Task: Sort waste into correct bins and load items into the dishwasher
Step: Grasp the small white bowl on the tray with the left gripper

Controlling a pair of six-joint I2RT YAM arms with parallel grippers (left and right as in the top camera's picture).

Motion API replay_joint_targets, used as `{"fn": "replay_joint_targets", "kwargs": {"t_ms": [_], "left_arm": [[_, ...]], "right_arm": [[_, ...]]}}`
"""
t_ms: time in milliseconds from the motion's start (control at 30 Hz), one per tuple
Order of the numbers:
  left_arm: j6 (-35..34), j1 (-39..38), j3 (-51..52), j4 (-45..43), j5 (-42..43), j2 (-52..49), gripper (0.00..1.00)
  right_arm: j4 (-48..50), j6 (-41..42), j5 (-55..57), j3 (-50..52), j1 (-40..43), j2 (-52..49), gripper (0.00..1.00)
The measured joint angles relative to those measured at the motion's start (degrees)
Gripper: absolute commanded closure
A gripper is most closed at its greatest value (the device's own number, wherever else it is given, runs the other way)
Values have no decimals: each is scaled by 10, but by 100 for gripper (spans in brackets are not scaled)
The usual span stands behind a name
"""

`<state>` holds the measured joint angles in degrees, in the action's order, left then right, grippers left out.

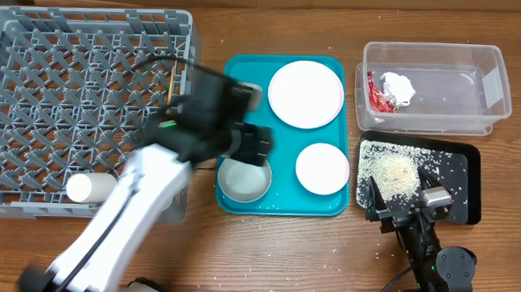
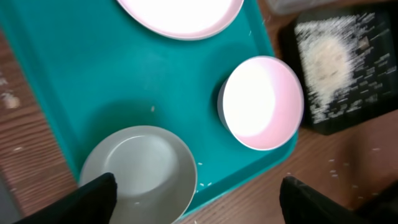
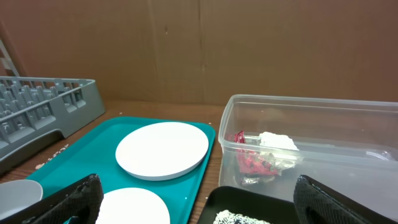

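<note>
Looking down from above, my left claw [image 1: 253,144] hangs over the teal tray [image 1: 283,138] in the middle of the table, right by the metal bowl [image 1: 244,180]. The grey rack [image 1: 33,110] fills the left edge, and the small white cup [image 1: 91,187] lies in its near part. The red wrapper [image 1: 381,98] and paper wad [image 1: 399,85] are in the clear tub [image 1: 475,76] at the far right corner. Rice [image 1: 396,172] covers the black tray [image 1: 461,186] near the right edge, with my right claw [image 1: 401,205] at its near side.

From my left wrist, my fingers [image 2: 99,196] are spread wide and hold nothing. One is just over the metal bowl's rim. I think this bowl is light, hard and slippery, so I would pinch its thin rim, one finger inside and one outside.

From my right wrist, that claw is spread wide too, and empty. The white plate [image 3: 161,149] lies flat ahead. It could break, I think.
</note>
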<state>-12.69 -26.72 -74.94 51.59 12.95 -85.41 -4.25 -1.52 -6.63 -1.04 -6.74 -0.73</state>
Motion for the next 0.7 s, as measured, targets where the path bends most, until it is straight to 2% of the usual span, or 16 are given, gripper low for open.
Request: {"fn": "replay_joint_targets", "kwargs": {"t_ms": [100,267,300,367,433,500,633,700], "left_arm": [[-23,-47,-22,-21,-32,-89,22],[-54,-72,-42,-77,-31,-223,32],[-58,-75,-42,-90,-31,-237,37],[-69,-82,-44,-111,-31,-262,54],[-80,-90,-45,-115,-31,-280,77],[-90,-93,-45,-118,-31,-288,96],[-101,-87,-60,-108,-27,-289,96],[-101,-76,-90,-60,-27,-289,96]], "right_arm": [[0,0,0,0,0,0,0],[0,0,0,0,0,0,1],[0,0,0,0,0,0,0],[0,0,0,0,0,0,0],[0,0,0,0,0,0,0],[0,0,0,0,0,0,1],[0,0,0,0,0,0,0],[0,0,0,0,0,0,0]]}}
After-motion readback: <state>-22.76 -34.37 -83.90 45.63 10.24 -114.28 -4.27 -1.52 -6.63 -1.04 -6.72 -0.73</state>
